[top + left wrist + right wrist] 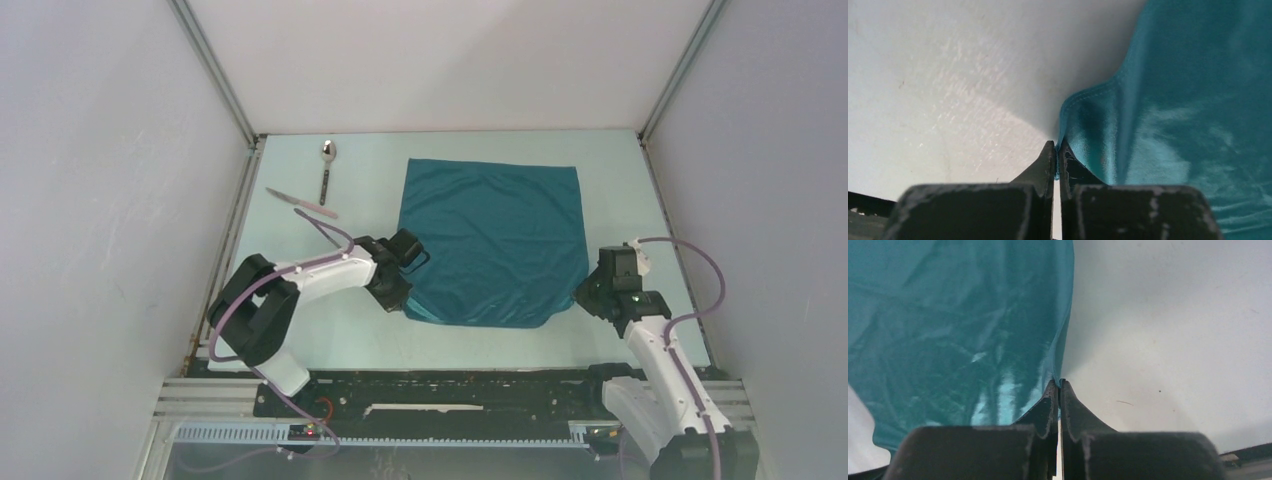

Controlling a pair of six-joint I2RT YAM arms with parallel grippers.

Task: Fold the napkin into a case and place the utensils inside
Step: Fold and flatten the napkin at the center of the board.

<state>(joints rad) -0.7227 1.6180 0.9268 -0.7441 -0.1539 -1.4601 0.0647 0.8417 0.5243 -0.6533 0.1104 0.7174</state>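
Black jaws of the left gripper (1055, 150) and right gripper (1060, 387) are clamped shut on the near corners of the teal napkin (490, 235), spread on the table (350, 340), apparently to lift that edge for a first fold; spoon (327, 165) and knife (300, 203) wait far-left, untouched.

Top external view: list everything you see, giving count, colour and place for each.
napkin: one, teal, spread flat in the middle of the table, its near edge slightly lifted
spoon: one, shiny silver, far left, bowl pointing away from the arms
knife: one, pale metal, lying at a slant just left of and nearer than the spoon
table: one, pale whitish green, under everything
walls: white panels on the left, far and right sides
left gripper: one, black, shut on the napkin's near left corner
right gripper: one, black, shut on the napkin's near right corner
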